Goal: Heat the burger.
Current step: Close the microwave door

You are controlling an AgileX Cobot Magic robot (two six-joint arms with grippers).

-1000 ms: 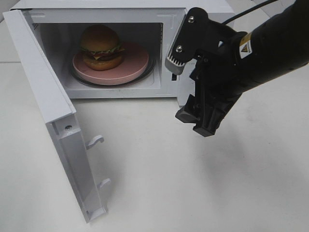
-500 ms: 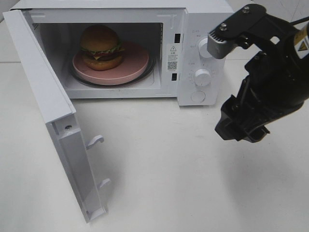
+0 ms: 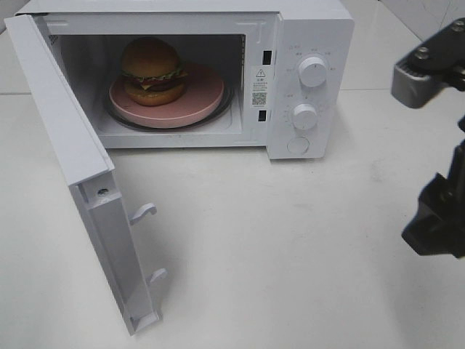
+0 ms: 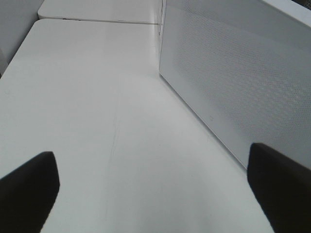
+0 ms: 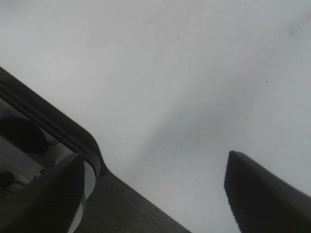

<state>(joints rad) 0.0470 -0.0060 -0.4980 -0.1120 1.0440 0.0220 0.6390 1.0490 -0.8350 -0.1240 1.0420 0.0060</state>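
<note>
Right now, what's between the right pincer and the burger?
In the exterior high view, from the right pincer to the burger: bare table, then the microwave's control panel.

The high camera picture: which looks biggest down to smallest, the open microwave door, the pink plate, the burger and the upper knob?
1. microwave door, though it swings nearer the camera, which enlarges it
2. pink plate
3. burger
4. upper knob
</note>
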